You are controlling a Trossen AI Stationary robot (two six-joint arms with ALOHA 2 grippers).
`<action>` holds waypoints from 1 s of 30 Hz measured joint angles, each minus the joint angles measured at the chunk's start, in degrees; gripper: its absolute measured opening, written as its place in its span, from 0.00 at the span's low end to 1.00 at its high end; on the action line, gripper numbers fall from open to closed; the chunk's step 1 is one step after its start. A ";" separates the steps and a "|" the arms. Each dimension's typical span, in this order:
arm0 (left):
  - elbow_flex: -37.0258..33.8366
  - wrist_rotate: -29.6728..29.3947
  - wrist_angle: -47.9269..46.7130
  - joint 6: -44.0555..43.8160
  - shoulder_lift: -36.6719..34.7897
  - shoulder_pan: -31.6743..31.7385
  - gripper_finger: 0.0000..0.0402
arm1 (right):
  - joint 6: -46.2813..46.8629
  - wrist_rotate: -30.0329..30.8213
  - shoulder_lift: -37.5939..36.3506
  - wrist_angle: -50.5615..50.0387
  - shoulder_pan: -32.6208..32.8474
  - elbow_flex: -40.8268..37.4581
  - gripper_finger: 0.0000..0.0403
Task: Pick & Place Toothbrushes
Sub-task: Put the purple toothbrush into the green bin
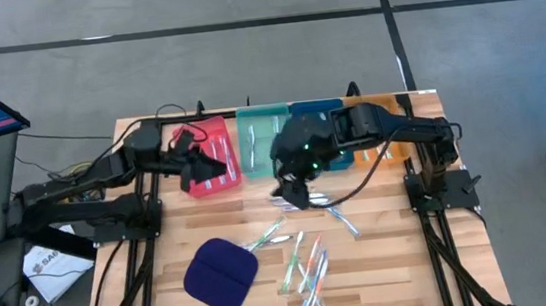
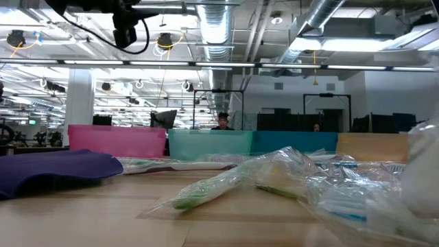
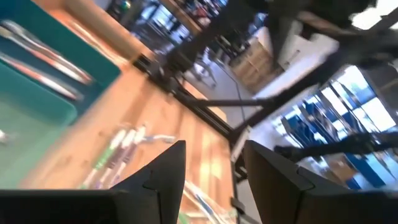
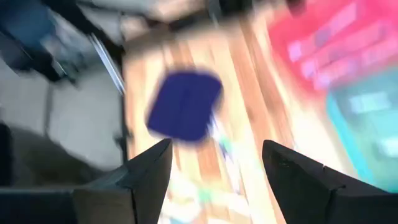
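Observation:
Several wrapped toothbrushes (image 1: 304, 263) lie loose on the wooden table, near its front middle; a few more (image 1: 337, 217) lie closer to the trays. In the low view they (image 2: 274, 177) fill the foreground. Others rest inside the red tray (image 1: 215, 159) and the teal tray (image 1: 255, 143). My left gripper (image 1: 197, 170) hovers over the red tray, open and empty (image 3: 214, 146). My right gripper (image 1: 292, 193) hangs above the table just in front of the teal and blue trays, open with nothing between its fingers (image 4: 216, 144).
Red, teal, blue (image 1: 317, 109) and orange (image 1: 381, 110) trays stand side by side along the far edge. A dark blue cloth pad (image 1: 222, 275) lies at the front left. Bare wood shows at the near right of the table (image 1: 394, 262).

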 joint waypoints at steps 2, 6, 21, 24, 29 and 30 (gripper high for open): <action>0.00 -0.08 0.01 0.05 0.00 -1.58 0.39 | -1.13 0.11 0.01 -6.47 0.78 0.00 0.61; -0.04 -0.28 -0.14 0.20 0.47 -4.41 0.39 | -5.15 0.06 1.40 -12.44 3.14 -0.05 0.61; -0.11 -4.25 0.01 0.17 1.03 -16.59 0.39 | -12.19 0.28 12.81 -5.66 7.92 -0.09 0.61; -0.13 -5.50 -0.23 -0.29 1.44 -17.70 0.39 | -9.77 0.09 17.24 -5.54 8.17 -0.04 0.61; -0.13 -5.38 -0.09 -1.68 1.71 -20.15 0.39 | -15.03 -0.60 23.77 -8.08 9.32 -0.07 0.61; -0.13 -5.35 -0.11 -1.69 1.70 -20.78 0.39 | -15.96 -1.37 24.58 -6.86 9.53 -0.09 0.61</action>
